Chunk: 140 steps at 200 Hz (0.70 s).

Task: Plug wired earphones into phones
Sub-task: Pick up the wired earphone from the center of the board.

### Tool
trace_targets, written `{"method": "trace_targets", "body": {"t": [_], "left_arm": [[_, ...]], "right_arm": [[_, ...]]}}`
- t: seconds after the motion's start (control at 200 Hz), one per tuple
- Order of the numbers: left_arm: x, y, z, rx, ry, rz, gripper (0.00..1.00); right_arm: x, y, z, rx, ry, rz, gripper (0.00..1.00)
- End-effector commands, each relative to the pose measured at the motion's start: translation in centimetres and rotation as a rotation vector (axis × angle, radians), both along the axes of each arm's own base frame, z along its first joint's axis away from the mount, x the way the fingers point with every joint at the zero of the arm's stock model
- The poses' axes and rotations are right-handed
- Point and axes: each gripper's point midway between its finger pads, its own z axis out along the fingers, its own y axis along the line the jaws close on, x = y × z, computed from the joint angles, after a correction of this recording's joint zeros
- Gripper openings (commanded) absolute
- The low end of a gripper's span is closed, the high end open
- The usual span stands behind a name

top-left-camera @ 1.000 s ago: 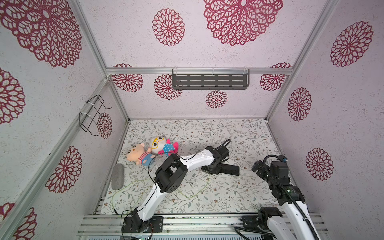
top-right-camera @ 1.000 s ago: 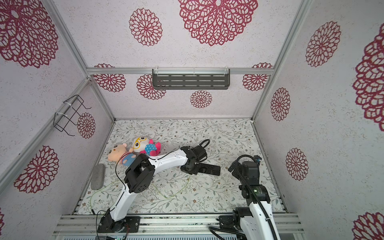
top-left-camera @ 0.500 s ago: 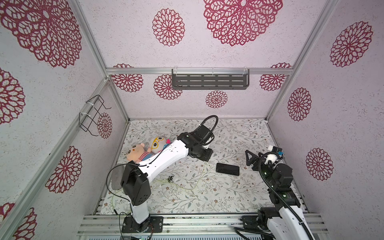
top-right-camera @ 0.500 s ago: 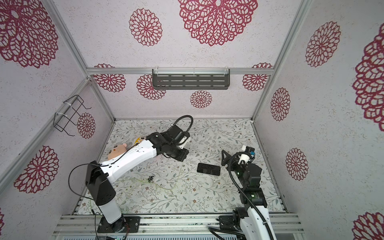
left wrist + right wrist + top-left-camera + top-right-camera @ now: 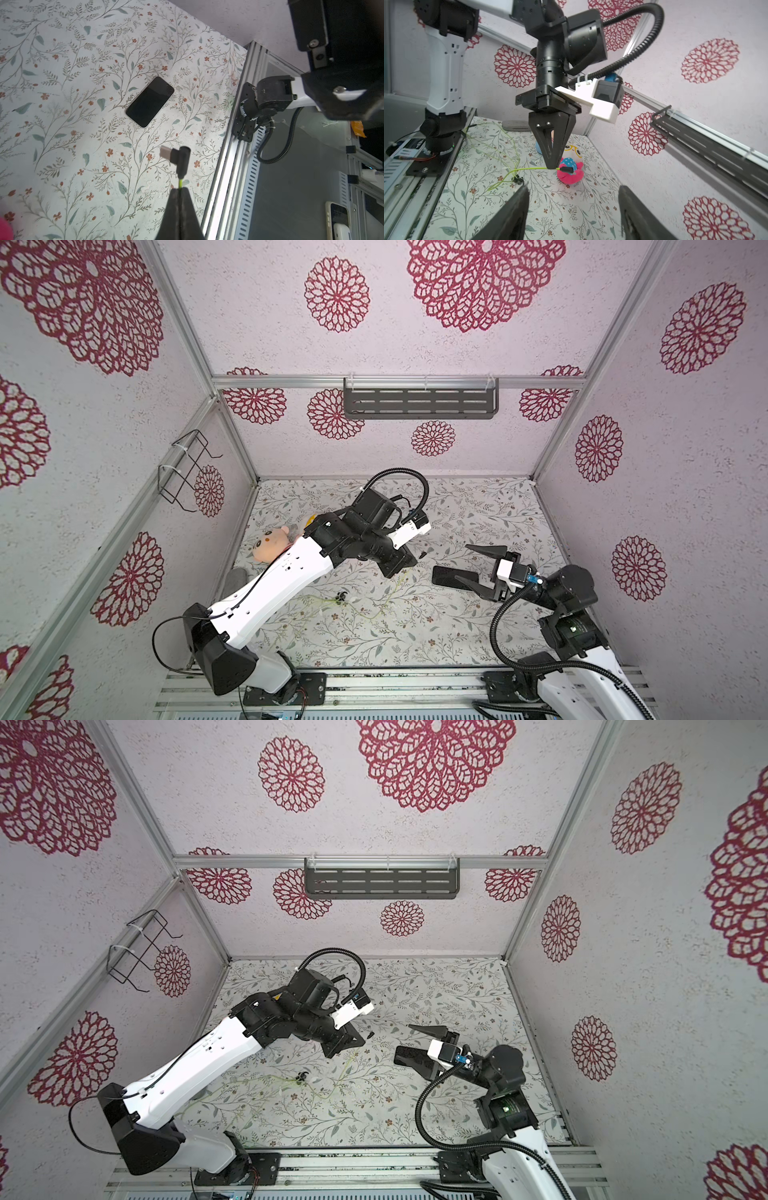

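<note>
Here's the table (image 5: pixel 457 635), flowered cloth, with both arms reaching in over it. Your right gripper (image 5: pixel 461 562) is the nearer one: its jaws stand wide, high in the air over the table, not yet around the phone (image 5: pixel 446 574). The phone lies flat, dark glass up, and well to the right arm's side of the table. Its long axis runs across from one arm toward the other, so one short end faces your left gripper (image 5: pixel 552 167). That one is pinched tight on the earphones (image 5: pixel 374 614), gripping the yellow-green cable (image 5: pixel 529 168) just behind the plug (image 5: pixel 179 154), with the rest trailing slack on the cloth. The plug is held in the air, clear of the phone, and its metal tip sticks out sideways, roughly toward that end. Everything turns on lining that tip up with the phone's long axis.
</note>
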Motion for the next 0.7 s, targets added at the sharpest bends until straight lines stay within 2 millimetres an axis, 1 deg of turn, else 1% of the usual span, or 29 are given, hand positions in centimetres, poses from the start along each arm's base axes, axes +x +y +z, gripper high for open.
{"method": "trace_targets", "body": {"t": [0.0,0.155,0.345,0.425,0.505,0.605,0.695], "left_arm": [[-1.9,-0.9,1.4,-0.058,-0.049,-0.147,0.0],[-3.4,-1.3,2.3,-0.073,-0.038,-0.219,0.0],[-4.3,-1.1,2.7,-0.076,-0.041,-0.261,0.0],[-4.5,-1.2,2.7,-0.071,-0.035,-0.273,0.0],[-5.0,-1.2,2.7,-0.061,-0.026,-0.294,0.0],[-5.3,-1.2,3.0,-0.056,-0.017,-0.304,0.0],[-5.6,-1.3,3.1,-0.058,-0.02,-0.31,0.0]], "right_arm": [[-1.3,1.3,-0.9,-0.139,-0.082,0.124,0.67],[-1.6,2.3,-0.5,-0.196,-0.132,0.173,0.64],[-0.9,2.4,-0.9,-0.3,-0.18,0.149,0.62],[-0.6,2.5,-0.7,-0.305,-0.205,0.14,0.6],[-0.7,2.8,-0.5,-0.3,-0.211,0.159,0.59],[-0.7,3.1,-1.2,-0.329,-0.2,0.177,0.57],[-0.6,3.4,-1.8,-0.352,-0.197,0.189,0.5]]}}
